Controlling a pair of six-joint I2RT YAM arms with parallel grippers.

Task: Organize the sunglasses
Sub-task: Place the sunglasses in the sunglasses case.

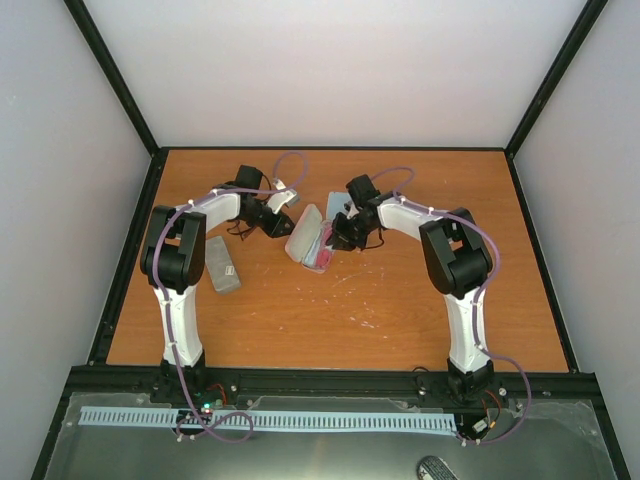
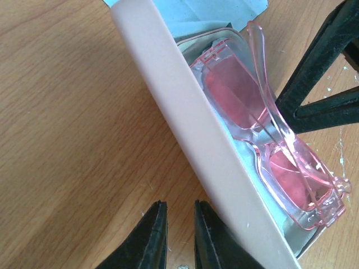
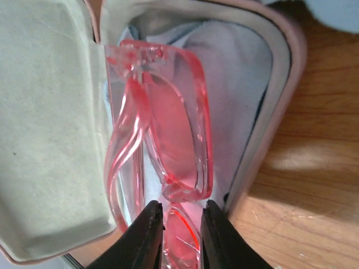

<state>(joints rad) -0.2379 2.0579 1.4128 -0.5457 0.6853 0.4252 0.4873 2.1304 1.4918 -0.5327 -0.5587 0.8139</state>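
Note:
The red-orange sunglasses [image 3: 179, 129] lie folded inside the open pink case [image 3: 280, 84], seen too in the top view [image 1: 322, 252] and the left wrist view [image 2: 263, 129]. My right gripper [image 3: 181, 206] is over the case with its fingers still slightly apart at the sunglasses' front frame near the bridge; it is at the case's right side in the top view [image 1: 338, 238]. My left gripper [image 2: 180, 206] is empty, its jaws a narrow gap apart, just outside the raised lid [image 2: 179, 112]; from above it [image 1: 278, 222] is left of the case. The dark brown pair is out of view.
A closed grey case [image 1: 222, 262] lies on the wooden table by the left arm. A light blue cloth [image 1: 338, 203] lies just behind the pink case, also in the left wrist view [image 2: 213, 14]. The right gripper's black fingers [image 2: 320, 61] show beside the case.

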